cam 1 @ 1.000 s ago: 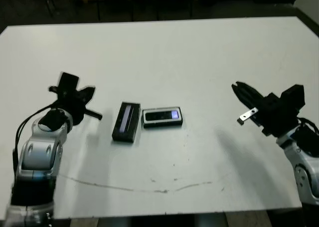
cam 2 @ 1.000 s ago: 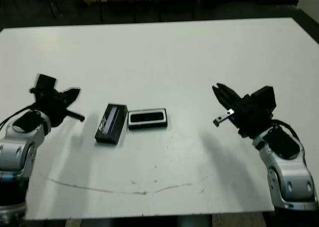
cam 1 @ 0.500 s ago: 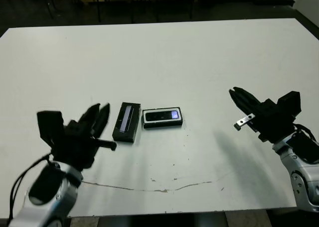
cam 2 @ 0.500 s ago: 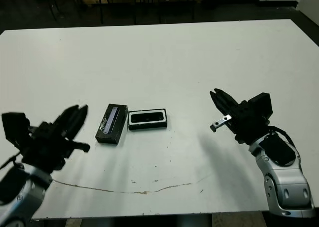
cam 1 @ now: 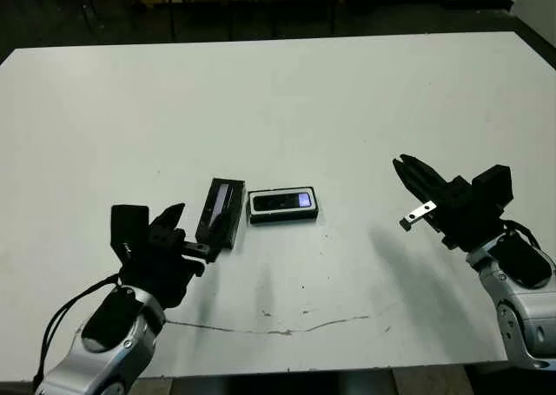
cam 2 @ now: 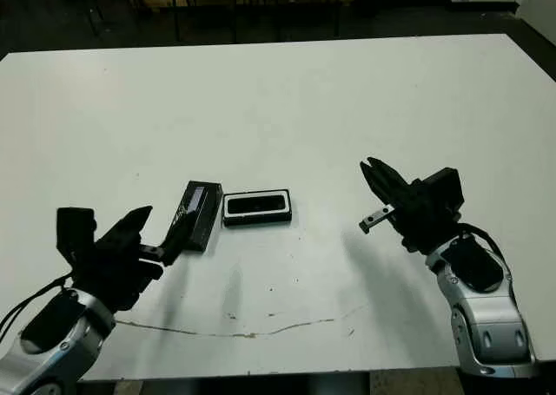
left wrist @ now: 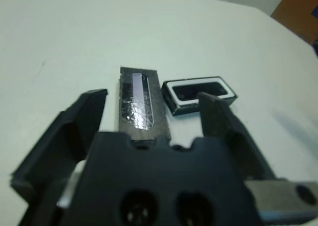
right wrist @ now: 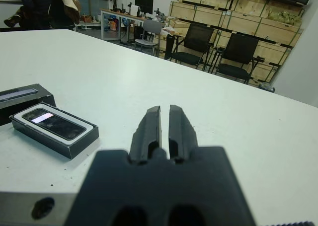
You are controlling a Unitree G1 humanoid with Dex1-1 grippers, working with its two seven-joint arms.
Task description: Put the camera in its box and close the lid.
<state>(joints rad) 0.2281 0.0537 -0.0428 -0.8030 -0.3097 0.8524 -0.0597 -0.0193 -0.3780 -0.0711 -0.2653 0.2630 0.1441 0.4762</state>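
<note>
Camera [cam 1: 282,201] sits in box [cam 1: 253,213], lid [cam 1: 220,212] beside it. L gripper [left wrist: 151,114] wide open, empty, at lid; R gripper [right wrist: 160,124] nearly closed, empty.

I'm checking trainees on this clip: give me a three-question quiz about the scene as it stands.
1. True or false: the camera already lies inside the box.
2. Which claw has its fingers spread apart? A) left claw B) right claw C) both
3. Fill in: the lid lies on the table on the robot's ____ side of the box.

Key: 1 true. 2 A; the right claw's fingers are nearly together. 3 left.
</note>
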